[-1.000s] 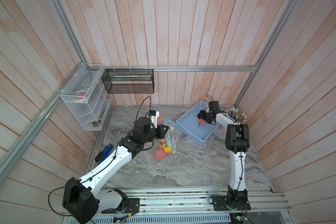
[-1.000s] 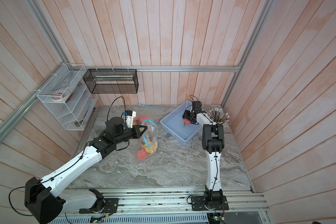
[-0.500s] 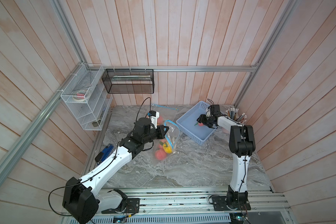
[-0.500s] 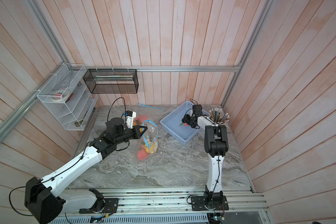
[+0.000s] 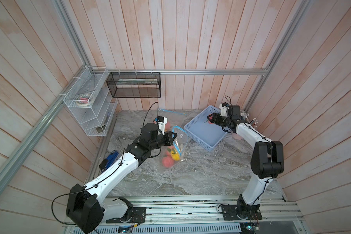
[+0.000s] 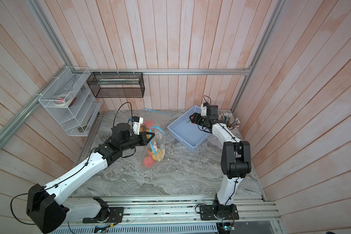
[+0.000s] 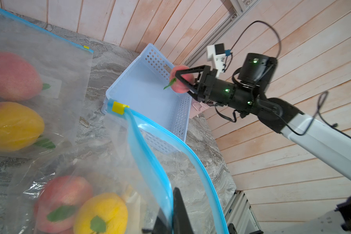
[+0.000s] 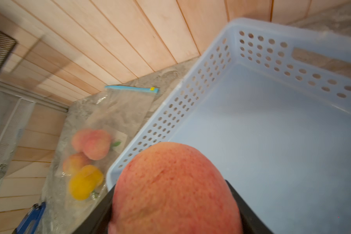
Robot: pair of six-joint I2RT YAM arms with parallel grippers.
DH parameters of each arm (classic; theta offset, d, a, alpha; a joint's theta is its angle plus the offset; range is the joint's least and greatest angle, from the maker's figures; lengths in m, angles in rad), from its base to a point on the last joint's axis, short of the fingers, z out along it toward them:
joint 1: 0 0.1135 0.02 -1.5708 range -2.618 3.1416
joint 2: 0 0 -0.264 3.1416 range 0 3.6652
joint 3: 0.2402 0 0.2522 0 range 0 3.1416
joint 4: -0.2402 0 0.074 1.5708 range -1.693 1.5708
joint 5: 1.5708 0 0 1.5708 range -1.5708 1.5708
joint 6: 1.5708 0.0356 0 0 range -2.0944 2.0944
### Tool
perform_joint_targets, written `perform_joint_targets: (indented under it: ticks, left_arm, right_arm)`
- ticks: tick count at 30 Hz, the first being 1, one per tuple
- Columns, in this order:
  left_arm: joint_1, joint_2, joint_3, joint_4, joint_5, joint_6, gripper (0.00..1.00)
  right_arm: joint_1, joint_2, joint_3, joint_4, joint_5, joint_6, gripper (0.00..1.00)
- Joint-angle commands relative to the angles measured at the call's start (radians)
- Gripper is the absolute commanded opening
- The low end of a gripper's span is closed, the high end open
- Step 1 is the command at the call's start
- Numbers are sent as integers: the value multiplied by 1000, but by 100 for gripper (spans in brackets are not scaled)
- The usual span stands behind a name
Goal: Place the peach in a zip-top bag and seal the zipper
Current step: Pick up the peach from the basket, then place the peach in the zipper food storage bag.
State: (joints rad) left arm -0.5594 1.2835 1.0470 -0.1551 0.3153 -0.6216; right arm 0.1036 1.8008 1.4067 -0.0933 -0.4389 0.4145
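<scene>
- One round pink-red peach with a green leaf [image 8: 170, 182] sits clamped between the black jaws of my right gripper [image 7: 180, 82], held over the far side of the pale blue perforated plastic basket [image 5: 203, 135].
- My left gripper [image 5: 173, 135] pinches tight on the blue zipper rim of the clear zip-top bag [image 7: 148, 162], holding its mouth up and gaping.
- Pink and yellow fruits [image 5: 170, 159] rest in that bag's bottom, on the grey marble tabletop [image 5: 190, 174].
- A second clear bag of fruit [image 7: 49, 60] lies flat nearby.
</scene>
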Motion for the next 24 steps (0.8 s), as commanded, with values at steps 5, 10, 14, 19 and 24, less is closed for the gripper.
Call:
perform_joint_targets:
  ticks: [5, 10, 14, 19, 24]
  left_arm:
    - [-20, 34, 30, 21, 34, 2, 0]
    - [-25, 43, 34, 29, 38, -8, 0]
    - [-28, 43, 36, 33, 41, -13, 0]
    - [-30, 42, 39, 36, 40, -21, 0]
    - [-31, 35, 55, 20, 32, -38, 0]
  right_arm:
    - [72, -249, -126, 105, -168, -46, 60]
    - [166, -359, -158, 106, -200, -84, 60]
    - [253, -413, -166, 83, -210, -133, 60]
    - [349, -426, -142, -25, -168, -235, 60]
    - [435, -393, -97, -164, -89, -345, 60]
